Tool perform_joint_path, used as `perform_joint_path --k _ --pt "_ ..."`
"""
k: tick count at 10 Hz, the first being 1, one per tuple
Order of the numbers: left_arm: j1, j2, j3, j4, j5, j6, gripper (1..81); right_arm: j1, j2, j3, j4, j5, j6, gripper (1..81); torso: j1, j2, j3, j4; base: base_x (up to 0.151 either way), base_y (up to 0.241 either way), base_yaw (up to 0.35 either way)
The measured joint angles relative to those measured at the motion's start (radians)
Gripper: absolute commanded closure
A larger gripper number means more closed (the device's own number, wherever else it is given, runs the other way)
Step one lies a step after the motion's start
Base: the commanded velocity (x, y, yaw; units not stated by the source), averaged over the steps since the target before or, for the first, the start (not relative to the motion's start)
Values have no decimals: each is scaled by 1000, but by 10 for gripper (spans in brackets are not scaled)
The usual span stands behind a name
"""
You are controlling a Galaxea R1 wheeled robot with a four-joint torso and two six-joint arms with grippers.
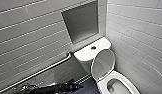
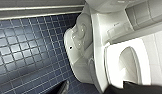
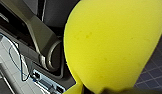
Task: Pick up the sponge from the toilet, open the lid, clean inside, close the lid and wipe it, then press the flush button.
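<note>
The sponge, bright yellow, porous and rounded, sits in the right gripper, whose jaws are clamped on it and mostly hidden. The glossy white toilet stands in the right corner, its smooth oval lid raised against the tank and its bowl cut off. Left of it, under a metal grab bar, the dark left gripper hovers over small blue floor tiles, jaws apart.

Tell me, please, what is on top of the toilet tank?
A round flush button sits on the flat tank top. The raised lid stands before the tank and hides part of its front.
</note>
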State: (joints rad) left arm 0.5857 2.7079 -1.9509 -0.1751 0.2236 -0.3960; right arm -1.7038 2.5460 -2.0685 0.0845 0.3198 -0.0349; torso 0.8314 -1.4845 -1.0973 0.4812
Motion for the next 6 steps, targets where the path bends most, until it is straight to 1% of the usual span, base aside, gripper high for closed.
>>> perform_joint_path --k 1,2,4,5,6 --pt "-13 3 -20 -3 -23 -44 10 0 21 -12 0 1 0 811 0 0 0 0 0 0 0" --pt "-14 2 -29 -5 -65 -83 10 0 47 -22 0 1 0 811 0 0 0 0 0 0 0" --pt "-11 8 -29 -11 -173 -186 10 0 87 -55 0 -1 0 811 0 0 0 0 0 0 0" --pt "-22 10 -29 -13 -205 -229 10 0 89 -69 0 -1 0 811 0 0 0 0 0 0 0" --pt "-42 21 -36 -13 -211 -258 10 0 90 -75 0 0 0 811 0 0 0 0 0 0 0"
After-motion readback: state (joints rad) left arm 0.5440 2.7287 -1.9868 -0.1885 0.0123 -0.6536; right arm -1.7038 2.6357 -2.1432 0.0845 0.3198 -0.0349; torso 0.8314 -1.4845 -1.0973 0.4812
